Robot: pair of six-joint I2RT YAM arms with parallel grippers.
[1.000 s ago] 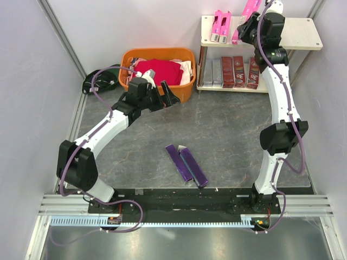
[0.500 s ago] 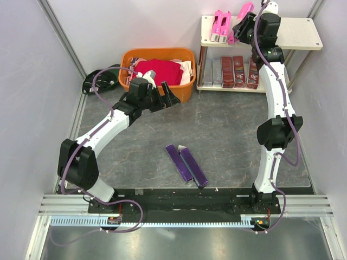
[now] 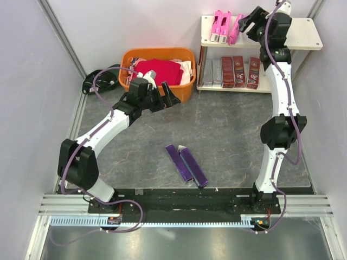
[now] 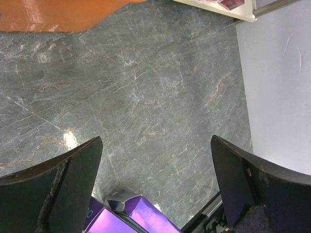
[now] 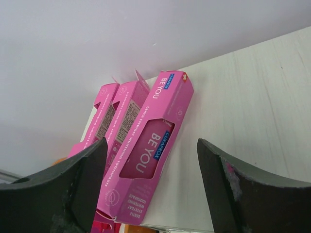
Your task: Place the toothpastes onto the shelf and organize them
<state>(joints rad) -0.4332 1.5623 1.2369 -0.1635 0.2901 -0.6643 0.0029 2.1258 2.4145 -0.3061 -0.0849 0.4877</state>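
The shelf [image 3: 301,32] stands at the back right. Three hot pink toothpastes lie side by side at the left of its top board; the rightmost one [image 3: 236,28] [image 5: 150,160] is slightly askew against its neighbours [image 3: 220,26]. My right gripper [image 3: 248,20] [image 5: 150,141] hovers open just to the right of that box, touching nothing. Silver-grey boxes [image 3: 211,70] and dark red boxes [image 3: 238,71] fill the lower board. Two dark purple toothpastes [image 3: 187,165] [image 4: 141,216] lie on the table. My left gripper [image 3: 169,93] [image 4: 155,141] hangs open and empty by the basket.
An orange basket [image 3: 184,89] holding a red cloth [image 3: 160,70] sits left of the shelf. A black cable bundle [image 3: 100,81] lies at the far left. Pale walls close in the table on both sides and behind the shelf.
My right gripper lowered the third pink box onto the top board, opened and let it go, then drew back to the right. The left arm has not moved.
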